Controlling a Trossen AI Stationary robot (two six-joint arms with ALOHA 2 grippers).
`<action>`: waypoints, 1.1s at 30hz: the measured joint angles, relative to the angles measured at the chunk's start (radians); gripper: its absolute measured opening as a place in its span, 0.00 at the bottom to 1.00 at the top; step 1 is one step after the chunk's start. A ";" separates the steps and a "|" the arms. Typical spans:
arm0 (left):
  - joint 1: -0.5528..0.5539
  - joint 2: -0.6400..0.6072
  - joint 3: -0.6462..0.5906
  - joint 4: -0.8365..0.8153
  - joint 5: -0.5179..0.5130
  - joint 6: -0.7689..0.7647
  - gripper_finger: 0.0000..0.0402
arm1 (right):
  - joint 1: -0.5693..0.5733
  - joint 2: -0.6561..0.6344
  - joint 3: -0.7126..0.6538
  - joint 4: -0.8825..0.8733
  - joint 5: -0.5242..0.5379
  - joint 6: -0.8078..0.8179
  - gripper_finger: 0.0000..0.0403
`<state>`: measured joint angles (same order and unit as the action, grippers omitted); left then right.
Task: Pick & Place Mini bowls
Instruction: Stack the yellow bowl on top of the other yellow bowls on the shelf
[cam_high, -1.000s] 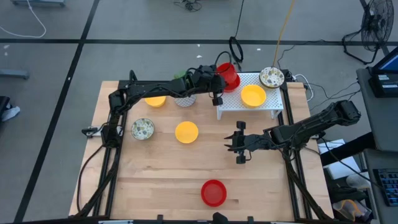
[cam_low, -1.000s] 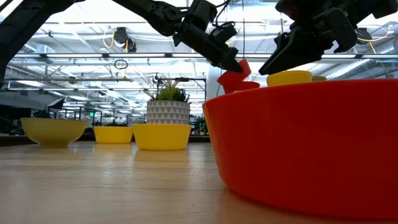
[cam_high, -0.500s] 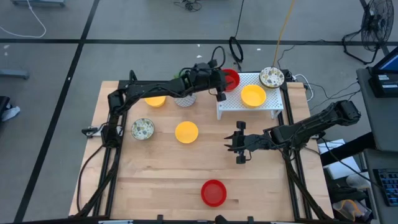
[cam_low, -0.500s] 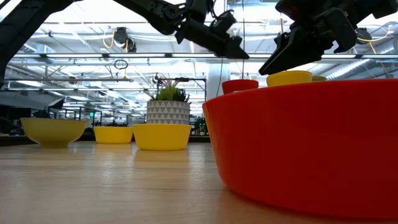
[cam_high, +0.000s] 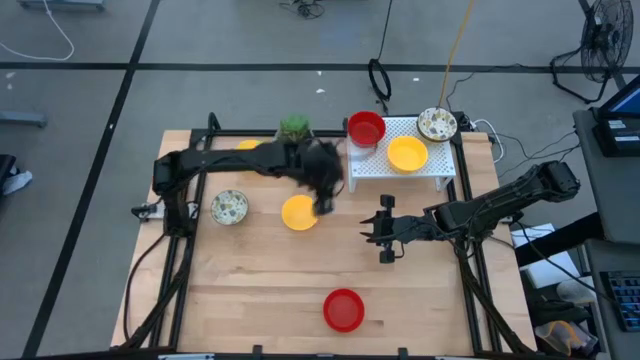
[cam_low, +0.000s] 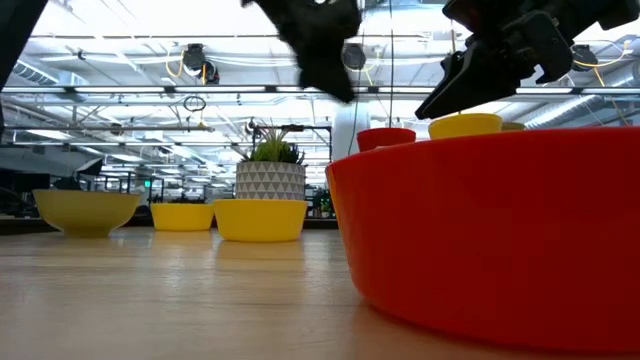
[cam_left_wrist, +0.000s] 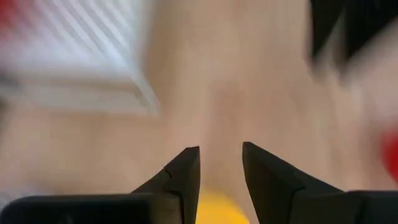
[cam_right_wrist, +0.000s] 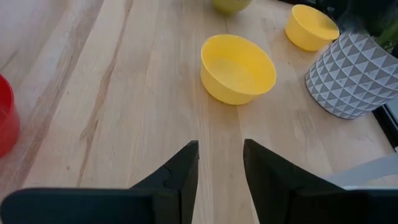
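1. Left gripper (cam_high: 323, 200): above the table, just right of a yellow bowl (cam_high: 299, 213). Fingers (cam_left_wrist: 186, 171) parted by a narrow gap, nothing between them.
2. Right gripper (cam_high: 375, 229): farther right, over bare wood, below the white rack (cam_high: 375, 170). Fingers (cam_right_wrist: 183, 168) slightly apart, empty.
3. On the rack: red bowl (cam_high: 366, 128), second yellow bowl (cam_high: 407, 154), speckled bowl (cam_high: 437, 124).
4. Left of the left gripper: another speckled bowl (cam_high: 229, 207).
5. Near the table's front edge: second red bowl (cam_high: 344, 310).

grey floor (cam_high: 200, 60), perhaps bright ceiling lights (cam_low: 150, 30)
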<state>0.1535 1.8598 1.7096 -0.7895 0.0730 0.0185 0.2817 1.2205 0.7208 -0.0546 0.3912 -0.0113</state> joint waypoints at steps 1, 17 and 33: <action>-0.021 -0.004 0.000 -0.085 0.018 -0.028 0.30 | 0.000 0.000 0.000 0.005 0.000 0.000 0.28; -0.350 -0.007 -0.221 -0.195 -0.057 -0.048 0.29 | 0.000 0.000 0.000 0.113 0.000 -0.027 0.28; -0.356 -0.007 -0.423 -0.176 -0.255 -0.150 0.29 | 0.002 0.029 0.000 0.209 -0.130 -0.059 0.28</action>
<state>-0.2022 1.8526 1.2864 -0.9650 -0.1822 -0.1320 0.2836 1.2494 0.7204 0.1543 0.2610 -0.0705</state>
